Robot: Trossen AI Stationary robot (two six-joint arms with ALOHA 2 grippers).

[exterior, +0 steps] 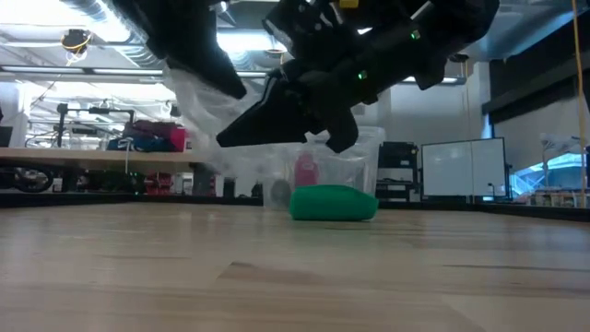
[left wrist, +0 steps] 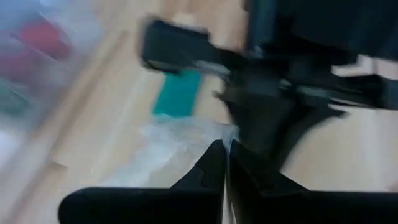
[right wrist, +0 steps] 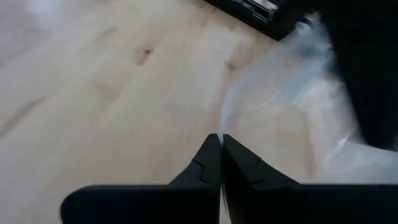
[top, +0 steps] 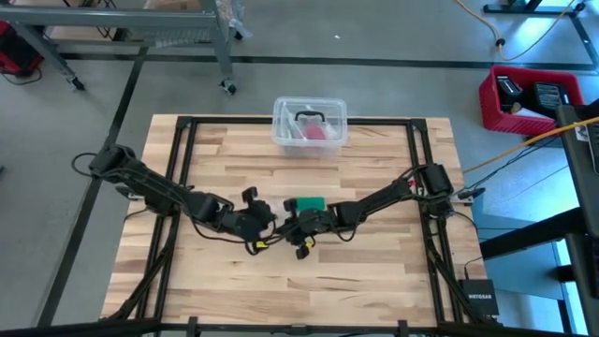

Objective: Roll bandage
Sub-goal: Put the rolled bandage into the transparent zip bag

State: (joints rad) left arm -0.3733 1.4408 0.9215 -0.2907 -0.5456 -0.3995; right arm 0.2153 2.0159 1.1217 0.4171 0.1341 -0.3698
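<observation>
A small teal-green block lies on the wooden table's middle, touched by no gripper. Just on its near side my two grippers meet tip to tip: my left gripper (top: 270, 226) comes from the left, my right gripper (top: 290, 226) from the right. Both are shut on the thin see-through bandage, which spreads between them above the table (right wrist: 292, 112). In the left wrist view the block (left wrist: 177, 93) lies beyond the bandage. My left gripper pinches the bandage at an edge (left wrist: 214, 134) between its two fingertips, slanting down from the table's left. The bandage spreads crumpled beyond the fingers. My right gripper pinches the bandage's edge (right wrist: 225, 121) between its two fingertips, slanting down from the table's right. The bandage fans out slack beside the fingers, above the tabletop.
A clear plastic tub (top: 310, 124) with a pink-red item inside stands at the table's far edge, in the middle. A dark frame (top: 187, 140) runs around the tabletop. Bare wood lies on the near side of the grippers.
</observation>
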